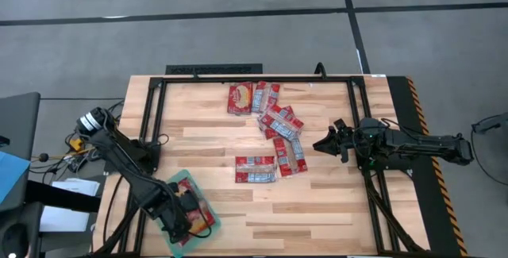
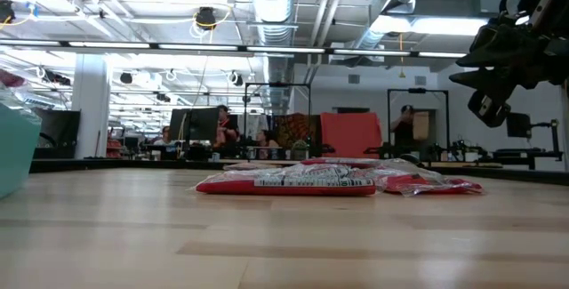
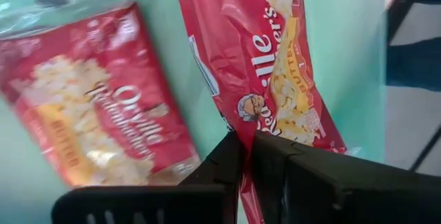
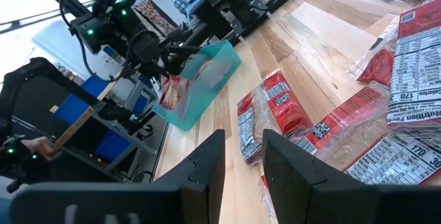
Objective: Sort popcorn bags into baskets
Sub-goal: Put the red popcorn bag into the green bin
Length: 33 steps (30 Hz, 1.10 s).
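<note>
Several flat red popcorn bags (image 1: 274,123) lie in a loose pile on the wooden table, mid-far, with one (image 1: 255,168) nearest the middle. The teal basket (image 1: 178,177) sits at the near left corner. In it lies one squarish bag (image 3: 96,134). My left gripper (image 1: 188,214) is over the basket, shut on a second bag (image 3: 269,65). My right gripper (image 1: 325,141) hovers open above the table, right of the pile, touching nothing. My left gripper pinches the second popcorn bag by one end edge (image 3: 242,129) between its two fingers. The fingers come from above, pointing down into the basket. The bag (image 4: 172,92) hangs tilted below them, over the basket floor (image 3: 344,38); whether its far end rests there I cannot tell.
Black frame rails (image 1: 151,123) run along the table's left, far and right sides. Bare wood (image 1: 317,210) lies between the basket and the pile and along the near edge. Beyond the table's left edge stand cables and equipment (image 1: 75,143).
</note>
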Tool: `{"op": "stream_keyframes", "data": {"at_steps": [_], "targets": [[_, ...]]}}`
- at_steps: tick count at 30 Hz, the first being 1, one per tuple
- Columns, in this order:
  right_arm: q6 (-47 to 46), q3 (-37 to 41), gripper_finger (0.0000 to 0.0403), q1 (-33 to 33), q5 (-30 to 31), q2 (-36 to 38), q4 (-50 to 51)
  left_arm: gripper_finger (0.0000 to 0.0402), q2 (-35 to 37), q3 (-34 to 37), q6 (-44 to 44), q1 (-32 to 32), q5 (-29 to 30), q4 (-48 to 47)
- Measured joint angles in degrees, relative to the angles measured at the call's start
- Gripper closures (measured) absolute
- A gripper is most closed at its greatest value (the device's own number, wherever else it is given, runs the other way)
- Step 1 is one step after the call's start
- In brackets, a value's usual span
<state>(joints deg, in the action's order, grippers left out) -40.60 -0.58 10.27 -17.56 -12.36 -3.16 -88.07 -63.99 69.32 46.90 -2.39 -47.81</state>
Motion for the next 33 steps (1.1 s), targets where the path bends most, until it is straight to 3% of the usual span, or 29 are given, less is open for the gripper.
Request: {"op": "stream_keyframes", "data": {"at_steps": [10, 21, 27, 33], "targets": [[-0.05, 0.0, 0.028, 0.01, -0.04, 0.0, 0.0, 0.0374, -0.22, 0.0, 1.35, -0.09, -0.5, 1.27], [0.59, 0.0, 0.0279, -0.01, 0.22, 0.0, -0.02, 0.0248, 0.35, 0.0, 5.45, -2.09, -3.4, 2.29], [0.54, 0.11, 0.028, -0.01, 1.56, 0.0, -2.6, 0.0221, 6.36, 0.0, 4.09, -10.32, 0.89, -0.6], [0.04, 0.11, 0.028, 0.01, 1.68, 0.02, -5.08, 0.0218, 16.51, 0.0, 3.22, -26.31, 14.83, -8.84]]}}
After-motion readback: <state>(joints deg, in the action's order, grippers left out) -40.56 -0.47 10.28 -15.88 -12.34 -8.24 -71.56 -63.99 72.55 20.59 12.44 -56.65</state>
